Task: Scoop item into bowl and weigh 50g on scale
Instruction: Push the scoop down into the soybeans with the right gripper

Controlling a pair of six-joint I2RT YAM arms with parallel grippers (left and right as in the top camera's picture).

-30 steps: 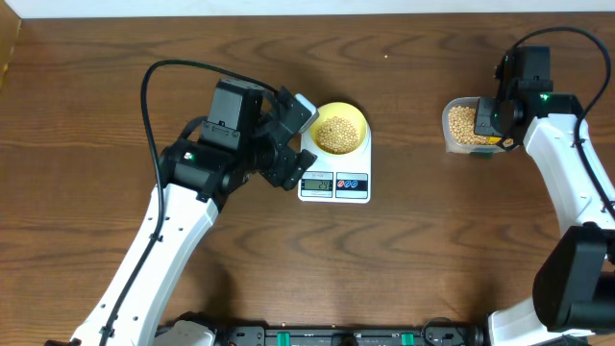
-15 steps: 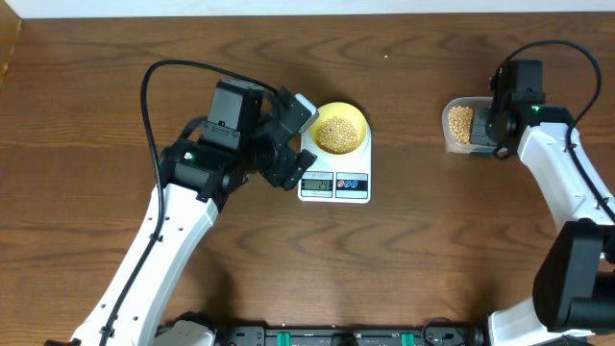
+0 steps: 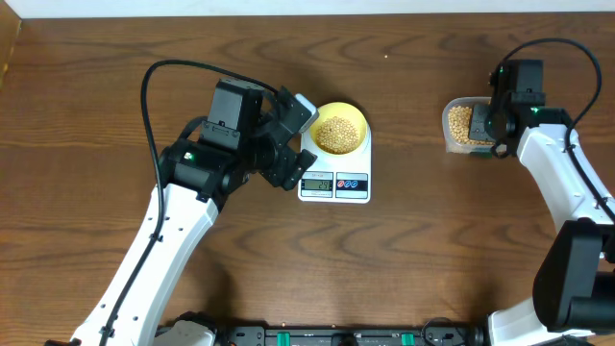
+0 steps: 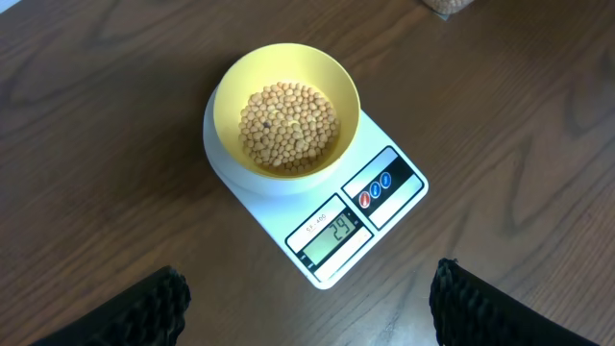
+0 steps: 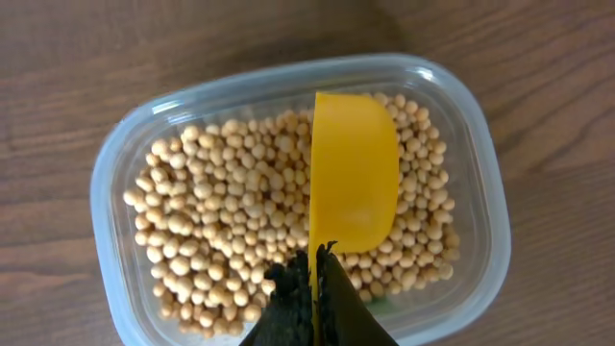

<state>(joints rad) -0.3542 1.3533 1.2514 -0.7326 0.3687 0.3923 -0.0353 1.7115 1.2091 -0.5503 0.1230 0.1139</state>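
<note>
A pale yellow bowl (image 3: 339,130) (image 4: 285,108) partly filled with tan beans (image 4: 286,125) sits on the white scale (image 3: 335,178) (image 4: 332,207) at the table's middle; its display (image 4: 334,234) is lit. My left gripper (image 4: 307,308) hovers open just left of the scale, nothing between its fingers (image 4: 144,308). At the right, a clear tub (image 3: 464,125) (image 5: 125,192) holds many beans (image 5: 221,231). My right gripper (image 3: 497,123) (image 5: 314,279) is shut on the handle of a bright yellow scoop (image 5: 354,178), which hangs over the tub's beans.
The brown wooden table (image 3: 432,250) spreads around everything. The left arm (image 3: 192,173) reaches in from the lower left, the right arm (image 3: 567,183) from the lower right. A black cable (image 3: 183,67) loops above the left arm.
My right gripper with the scoop has shifted slightly left over the tub and turned. The left arm, bowl and scale have not moved.
</note>
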